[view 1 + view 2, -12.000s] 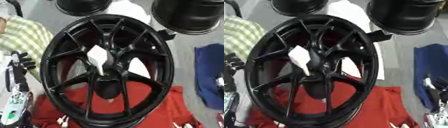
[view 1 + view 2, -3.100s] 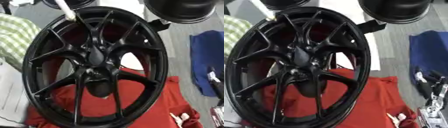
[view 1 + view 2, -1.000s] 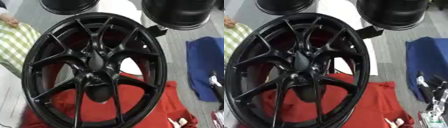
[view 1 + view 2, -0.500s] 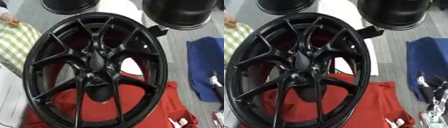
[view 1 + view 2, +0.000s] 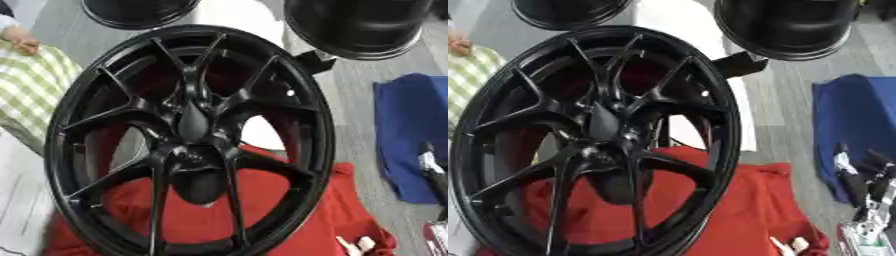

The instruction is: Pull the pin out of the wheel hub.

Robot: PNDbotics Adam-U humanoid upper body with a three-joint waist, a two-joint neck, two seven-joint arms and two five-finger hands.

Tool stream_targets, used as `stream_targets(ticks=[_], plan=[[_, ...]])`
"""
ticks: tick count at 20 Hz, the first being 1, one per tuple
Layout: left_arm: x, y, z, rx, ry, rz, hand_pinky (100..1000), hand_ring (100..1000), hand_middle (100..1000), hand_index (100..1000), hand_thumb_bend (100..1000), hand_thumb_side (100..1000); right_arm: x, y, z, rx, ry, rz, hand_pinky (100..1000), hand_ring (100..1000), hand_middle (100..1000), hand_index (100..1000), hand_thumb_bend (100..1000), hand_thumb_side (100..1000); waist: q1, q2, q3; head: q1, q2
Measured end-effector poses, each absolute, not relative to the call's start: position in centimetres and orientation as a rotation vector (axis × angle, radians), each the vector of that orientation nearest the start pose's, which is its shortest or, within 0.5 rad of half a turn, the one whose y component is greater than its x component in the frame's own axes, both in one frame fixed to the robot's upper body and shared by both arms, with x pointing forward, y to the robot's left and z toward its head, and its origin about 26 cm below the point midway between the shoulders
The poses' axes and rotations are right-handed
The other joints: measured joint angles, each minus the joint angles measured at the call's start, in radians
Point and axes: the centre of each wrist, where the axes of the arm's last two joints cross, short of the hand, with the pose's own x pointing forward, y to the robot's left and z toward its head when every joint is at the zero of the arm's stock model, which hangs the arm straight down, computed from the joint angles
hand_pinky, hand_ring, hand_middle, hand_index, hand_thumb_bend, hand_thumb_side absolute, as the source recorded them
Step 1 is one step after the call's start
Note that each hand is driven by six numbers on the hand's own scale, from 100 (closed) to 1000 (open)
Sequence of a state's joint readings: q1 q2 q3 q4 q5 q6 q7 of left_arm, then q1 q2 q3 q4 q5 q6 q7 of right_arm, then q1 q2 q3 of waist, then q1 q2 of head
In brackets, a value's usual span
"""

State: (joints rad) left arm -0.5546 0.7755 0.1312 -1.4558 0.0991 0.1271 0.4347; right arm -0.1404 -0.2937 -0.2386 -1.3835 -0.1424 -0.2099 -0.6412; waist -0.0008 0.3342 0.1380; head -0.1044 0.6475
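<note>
We see both views evenly and softly lit, with no single strong light source to be made out. The black wheel shows dull, broad highlights along its rim and spokes; a small bright glint sits on its upper right rim. Behind its spokes the hollow stays dark and detail is lost there. The red cloth under the wheel and the blue cloth to the wheel's right keep full colour without glare. The white sheet above the wheel is nearly blown out. Everything is slightly soft, and edges smear toward the corners. The right hand, right of the wheel, is blurred.
</note>
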Motion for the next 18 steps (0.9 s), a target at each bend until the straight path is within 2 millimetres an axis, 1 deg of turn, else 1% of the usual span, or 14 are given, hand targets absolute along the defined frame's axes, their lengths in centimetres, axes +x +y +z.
stream_targets(ticks=[2, 3, 4, 5, 6, 7, 9, 11, 12, 13, 14, 15, 16, 18], plan=[[36.5, 41.3, 26.2, 0.945, -1.977, 0.063, 695, 698, 655, 777, 100, 365, 30.3, -37.8, 1.4, -0.746, -1.711, -0.641, 564, 637, 594, 665, 553, 291, 0.0, 0.0, 0.0, 0.0, -0.001], [36.5, 41.3, 26.2, 0.946, -1.971, 0.059, 686, 691, 649, 767, 100, 549, 30.3, -37.8, 1.4, -0.746, -1.711, -0.641, 564, 637, 594, 665, 554, 291, 0.0, 0.0, 0.0, 0.0, -0.004], [36.5, 41.3, 26.2, 0.945, -1.96, 0.059, 683, 686, 649, 773, 100, 666, 30.3, -37.8, 1.4, -0.745, -1.711, -0.641, 564, 637, 594, 665, 554, 291, 0.001, 0.0, 0.0, 0.0, -0.006], [36.6, 41.4, 26.1, 0.943, -1.937, 0.052, 718, 716, 689, 805, 100, 588, 30.3, -37.8, 1.4, -0.745, -1.711, -0.641, 564, 637, 594, 665, 555, 292, 0.002, 0.0, 0.0, 0.0, -0.008], [36.7, 41.4, 25.9, 0.946, -1.889, 0.01, 789, 770, 764, 862, 100, 651, 30.3, -37.8, 1.4, -0.745, -1.71, -0.64, 564, 637, 594, 665, 555, 292, 0.003, 0.0, -0.001, -0.001, -0.008], [36.8, 41.3, 25.5, 0.955, -1.815, -0.098, 837, 811, 802, 874, 100, 749, 30.3, -37.8, 1.4, -0.744, -1.71, -0.638, 564, 637, 594, 665, 555, 293, 0.005, 0.0, -0.003, 0.0, -0.008], [37.1, 40.8, 24.7, 0.937, -1.645, -0.41, 839, 804, 799, 869, 118, 736, 30.3, -37.8, 1.4, -0.741, -1.709, -0.634, 564, 637, 594, 665, 555, 293, 0.009, 0.0, -0.004, -0.001, -0.009], [37.2, 40.5, 25.5, 0.89, -1.499, -0.704, 825, 788, 782, 855, 132, 735, 30.3, -37.7, 1.3, -0.741, -1.709, -0.632, 565, 637, 594, 665, 555, 292, 0.01, -0.001, -0.001, -0.003, -0.009], [37.1, 40.6, 26.3, 0.876, -1.433, -0.82, 825, 787, 780, 853, 132, 705, 30.3, -37.7, 1.3, -0.741, -1.709, -0.632, 565, 637, 594, 665, 556, 292, 0.011, -0.002, 0.0, -0.004, -0.009], [37.0, 40.6, 27.1, 0.875, -1.374, -0.908, 805, 770, 758, 834, 100, 610, 30.3, -37.8, 1.3, -0.741, -1.709, -0.632, 565, 638, 594, 665, 556, 292, 0.011, -0.004, 0.0, -0.005, -0.009], [36.8, 40.6, 27.9, 0.887, -1.337, -0.961, 777, 747, 731, 817, 100, 528, 30.3, -37.8, 1.3, -0.741, -1.708, -0.632, 565, 638, 594, 665, 557, 292, 0.012, -0.006, 0.002, -0.008, -0.009], [36.6, 40.6, 28.9, 0.918, -1.33, -0.977, 748, 727, 706, 802, 100, 491, 30.3, -37.8, 1.3, -0.742, -1.709, -0.632, 565, 638, 594, 665, 557, 292, 0.012, -0.007, 0.004, -0.01, -0.009], [36.3, 40.7, 29.8, 0.959, -1.357, -0.956, 711, 696, 670, 779, 100, 489, 30.3, -37.8, 1.3, -0.742, -1.709, -0.632, 565, 638, 594, 665, 557, 291, 0.012, -0.007, 0.006, -0.012, -0.008], [35.6, 40.8, 31.1, 1.039, -1.5, -0.816, 663, 651, 622, 749, 100, 578, 30.3, -37.8, 1.3, -0.742, -1.709, -0.632, 565, 638, 594, 665, 558, 290, 0.011, -0.007, 0.006, -0.015, -0.008]])
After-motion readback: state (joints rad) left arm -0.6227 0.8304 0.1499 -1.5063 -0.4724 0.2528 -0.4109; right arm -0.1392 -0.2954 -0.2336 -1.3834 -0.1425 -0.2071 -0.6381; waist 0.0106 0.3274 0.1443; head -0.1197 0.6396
